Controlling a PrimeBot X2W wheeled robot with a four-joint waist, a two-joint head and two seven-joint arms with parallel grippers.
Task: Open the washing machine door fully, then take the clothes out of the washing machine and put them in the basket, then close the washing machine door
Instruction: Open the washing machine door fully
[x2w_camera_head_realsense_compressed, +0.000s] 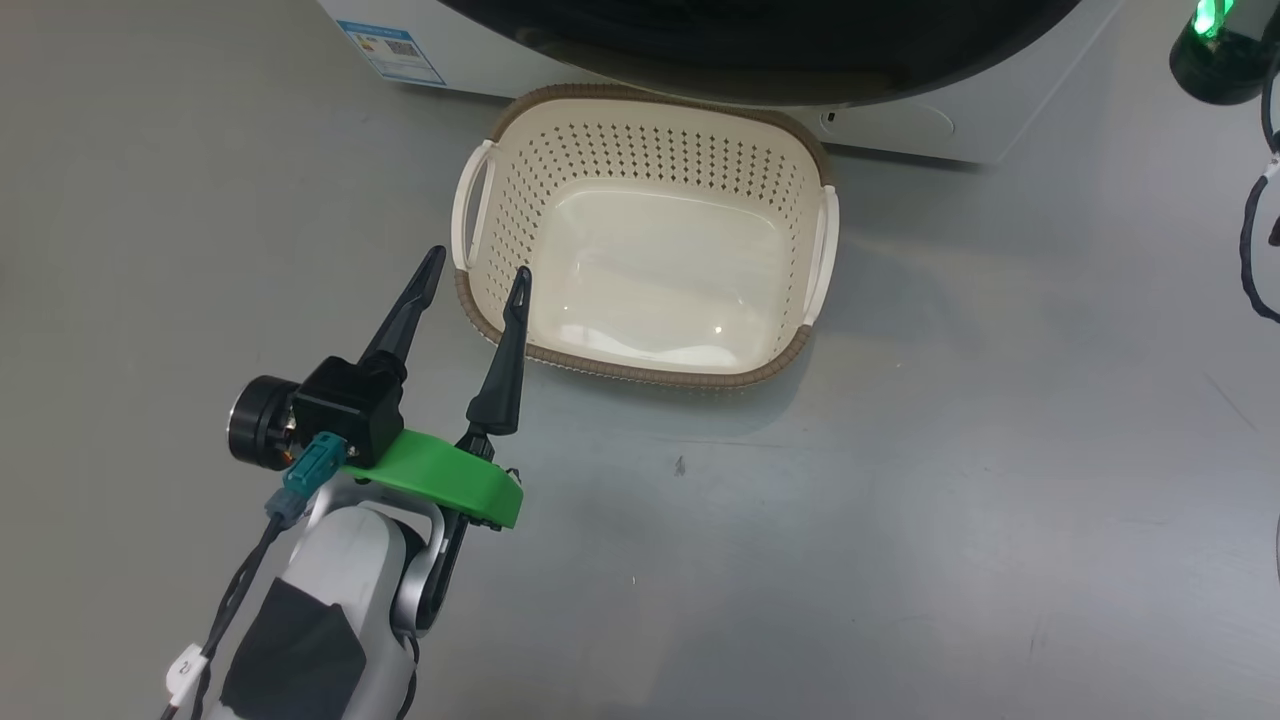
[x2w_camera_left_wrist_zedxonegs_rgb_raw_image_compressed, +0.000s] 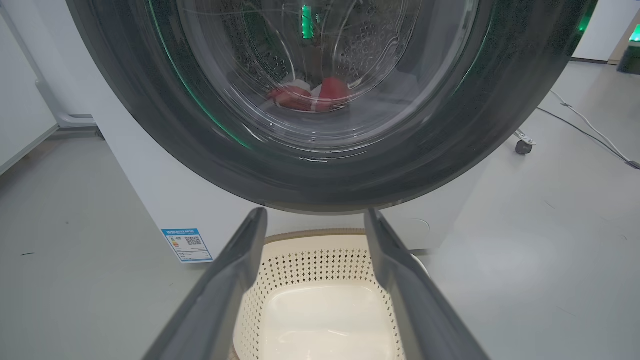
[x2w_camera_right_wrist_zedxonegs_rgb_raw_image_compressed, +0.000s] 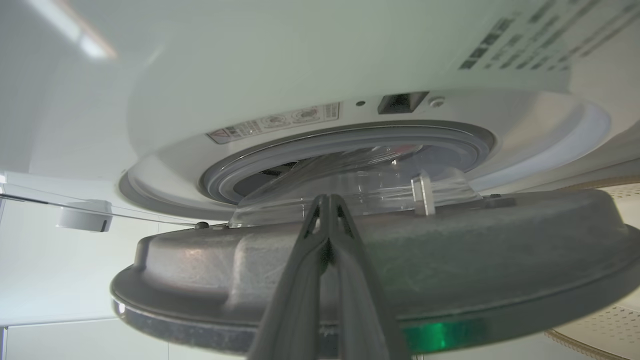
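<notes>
The left gripper (x2w_camera_head_realsense_compressed: 478, 268) is spread wide and empty, just beside the cream perforated plastic basket (x2w_camera_head_realsense_compressed: 640, 150). The right gripper (x2w_camera_right_wrist_zedxonegs_rgb_raw_image_compressed: 327, 201) is clenched on nothing, close before the round black-ringed glass washing machine door (x2w_camera_right_wrist_zedxonegs_rgb_raw_image_compressed: 450, 260).

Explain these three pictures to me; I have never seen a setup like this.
A wheeled robot with two arms, each ending in a two-fingered gripper. First picture, from its head: the left gripper, open and empty, hovers by an empty cream basket on the grey floor before a white washing machine. Second, from the left wrist: red clothes lie inside, behind the round glass door. Third, from the right wrist: the right gripper, shut and holding nothing, is at the grey inner side of the door, which stands ajar.
</notes>
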